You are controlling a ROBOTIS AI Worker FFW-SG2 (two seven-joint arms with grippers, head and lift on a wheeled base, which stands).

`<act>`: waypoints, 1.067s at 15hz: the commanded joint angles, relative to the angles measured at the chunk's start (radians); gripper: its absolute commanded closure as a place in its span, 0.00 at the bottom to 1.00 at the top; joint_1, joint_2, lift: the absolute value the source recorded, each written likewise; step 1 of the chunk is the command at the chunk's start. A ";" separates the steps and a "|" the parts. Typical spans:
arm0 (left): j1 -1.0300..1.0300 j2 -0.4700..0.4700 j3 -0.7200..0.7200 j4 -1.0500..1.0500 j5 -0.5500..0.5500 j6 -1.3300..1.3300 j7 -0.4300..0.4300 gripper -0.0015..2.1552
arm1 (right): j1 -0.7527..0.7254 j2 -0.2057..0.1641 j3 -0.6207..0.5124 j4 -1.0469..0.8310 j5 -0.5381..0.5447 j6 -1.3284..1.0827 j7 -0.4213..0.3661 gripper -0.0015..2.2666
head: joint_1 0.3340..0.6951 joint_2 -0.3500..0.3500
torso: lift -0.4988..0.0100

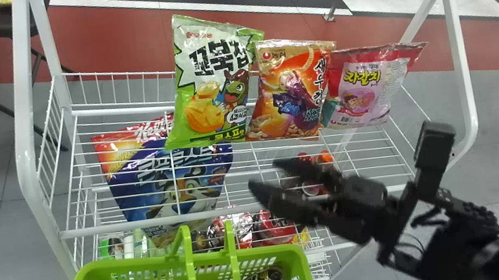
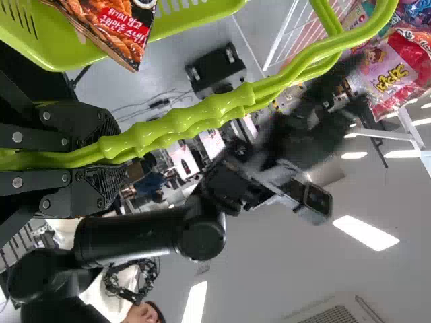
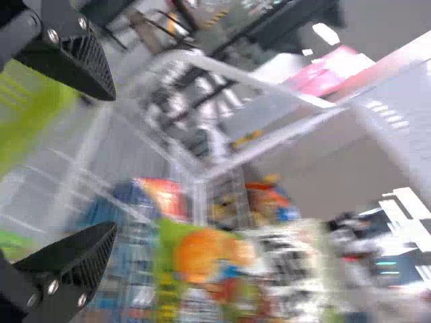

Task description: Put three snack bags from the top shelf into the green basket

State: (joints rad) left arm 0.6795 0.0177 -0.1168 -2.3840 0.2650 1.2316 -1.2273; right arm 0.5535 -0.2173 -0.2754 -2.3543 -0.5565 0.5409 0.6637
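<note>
Right gripper [image 1: 264, 174], your nearer one, hangs on the near side of the top shelf [image 1: 121, 226], jaws spread and apart from the bags; green bag [image 1: 208, 82] lies ahead and slightly left of it, orange bag [image 1: 291, 91] ahead and slightly right, pink bag [image 1: 365, 88] farther right. All three lean roughly upright on the shelf, so you likely need the jaws to straddle a bag's thickness, clear of its neighbour; your left gripper [image 2: 113, 155] pinches the green basket [image 1: 269, 251] by its handles.

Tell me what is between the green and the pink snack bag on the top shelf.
The orange bag stands between the green bag and pink bag, head view.
</note>
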 commanded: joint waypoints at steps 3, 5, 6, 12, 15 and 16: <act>0.000 -0.002 -0.024 0.016 -0.023 0.001 0.005 0.73 | -0.172 0.016 0.203 0.211 0.214 -0.287 -0.176 0.04 | 1.00 0.00 | 0.89; -0.005 0.001 -0.024 0.019 -0.024 0.010 0.006 0.73 | -0.250 0.029 0.280 0.297 0.305 -0.327 -0.277 0.04 | 1.00 0.00 | 0.89; -0.018 0.005 -0.027 0.028 -0.023 0.019 0.006 0.73 | -0.279 0.039 0.300 0.328 0.337 -0.327 -0.308 0.04 | 1.00 0.00 | 0.89; -0.021 0.008 -0.020 0.037 -0.016 0.023 -0.003 0.73 | -0.440 0.104 0.403 0.518 0.468 -0.318 -0.529 0.04 | 1.00 0.01 | 0.89; -0.024 0.007 -0.017 0.040 -0.015 0.023 -0.005 0.73 | -0.500 0.113 0.417 0.578 0.489 -0.250 -0.539 0.50 | 1.00 0.04 | 0.89; -0.028 0.007 -0.014 0.042 -0.013 0.019 -0.005 0.73 | -0.503 0.113 0.418 0.576 0.481 -0.229 -0.539 0.85 | 1.00 0.05 | 0.89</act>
State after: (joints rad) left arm 0.6549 0.0249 -0.1331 -2.3448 0.2497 1.2532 -1.2317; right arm 0.0625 -0.1049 0.1402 -1.7845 -0.0693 0.2757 0.1236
